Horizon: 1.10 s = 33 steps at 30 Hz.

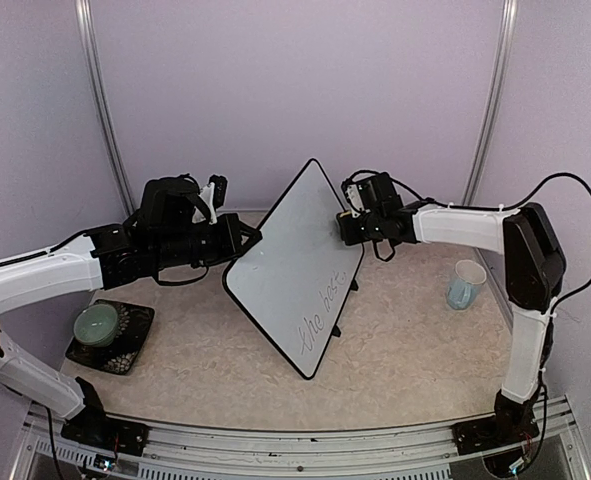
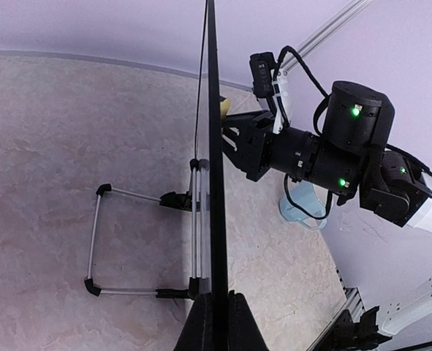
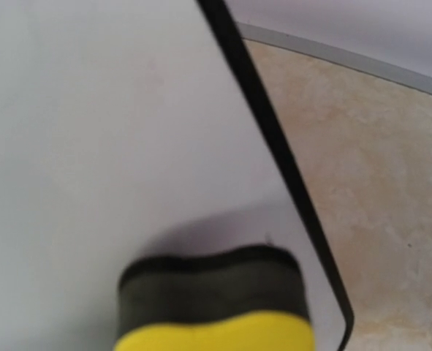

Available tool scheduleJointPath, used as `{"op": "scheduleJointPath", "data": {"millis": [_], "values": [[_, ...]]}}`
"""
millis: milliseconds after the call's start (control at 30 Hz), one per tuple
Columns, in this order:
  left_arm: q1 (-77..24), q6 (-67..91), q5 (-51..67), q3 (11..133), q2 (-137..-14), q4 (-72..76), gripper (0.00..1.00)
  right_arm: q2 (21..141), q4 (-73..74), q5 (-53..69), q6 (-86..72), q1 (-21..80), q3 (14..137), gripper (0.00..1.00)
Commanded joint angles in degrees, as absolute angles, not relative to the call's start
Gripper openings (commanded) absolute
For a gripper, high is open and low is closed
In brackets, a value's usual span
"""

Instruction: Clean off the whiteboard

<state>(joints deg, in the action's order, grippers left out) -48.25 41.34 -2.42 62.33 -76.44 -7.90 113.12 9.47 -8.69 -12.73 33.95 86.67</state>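
Left jaws are fully closed, pinching the left edge of the whiteboard [image 1: 285, 260]. In the left wrist view the two black pads sit either side of the thin frame, w/ the board seen edge-on. Right jaws are part closed on a yellow sponge eraser [image 3: 214, 307], dark felt side pressed to the board's face near its right corner, just inside the frame. The board stands tilted at mid-desk [image 1: 405, 350], its wire stand [image 2: 95, 241] behind it. Can't tell how much weight the stand takes vs. the left grip. The face is mostly blank, and the dark handwriting [image 1: 325, 308] runs along the board's near-right edge toward the near corner. So from the eraser the text lies down the face, toward the arm bases, approx. along the board's long side as far as the top view shows. The right arm is the nearer one and already has the tool on the surface; the left arm only braces. My read: next comes a stroke down along that edge, keeping the felt flat. A pale blue cup [image 1: 465, 283] sits well to the right of the board.
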Motion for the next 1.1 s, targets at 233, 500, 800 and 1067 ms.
{"op": "scheduleJointPath", "data": {"millis": [233, 500, 800, 1067], "values": [[-49.72, 39.00, 4.53, 61.65, -75.97, -7.47, 0.00, 105.82, 8.85, -0.23, -9.10, 42.98, 85.36, 0.00], [-50.17, 39.24, 3.92, 61.60, -75.43, -7.83, 0.00, 106.72, 12.41, -5.91, -8.59, 44.35, 88.80, 0.00], [-50.53, 39.26, 3.47, 61.43, -75.23, -8.06, 0.00, 112.42, 14.74, -6.70, -13.70, 36.67, 90.74, 0.00], [-50.45, 38.98, 3.44, 61.93, -75.90, -8.07, 0.00, 111.71, 12.96, -4.28, -13.23, 36.66, 89.34, 0.00]]}}
